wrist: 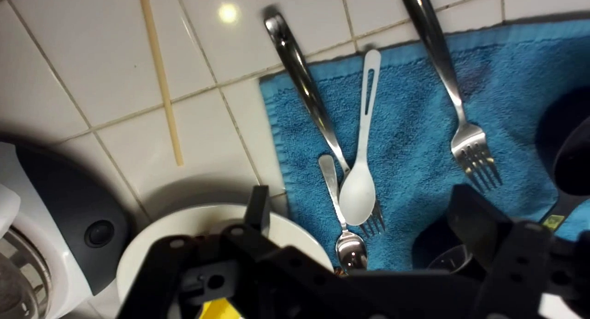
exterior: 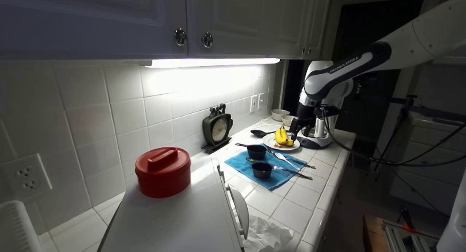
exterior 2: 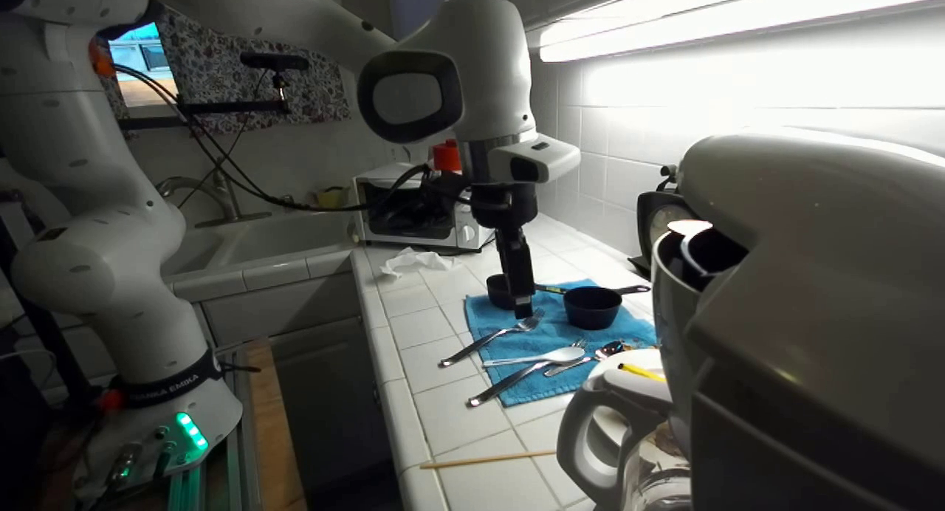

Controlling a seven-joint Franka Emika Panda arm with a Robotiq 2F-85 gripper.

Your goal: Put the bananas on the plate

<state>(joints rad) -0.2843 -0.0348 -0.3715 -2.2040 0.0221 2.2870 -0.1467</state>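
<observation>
- Although my pincer (wrist: 362,199) hangs near the bananas (exterior: 280,136), it grips nothing: its two fingers (wrist: 259,208) stand wide apart.
- They rest on the plate (exterior: 269,140), beside the pincer; in the wrist view the pincer's own body hides most of them. I judge that the task looks done.
- Below the pincer I see the blue cloth (wrist: 410,111).
- I expect the bananas to be rather light, firm but easily bruised, with smooth skin that can slip.
- If some correction is needed, I would squeeze softly across their thick middle, and not pull at the narrow top (exterior: 282,126).
</observation>
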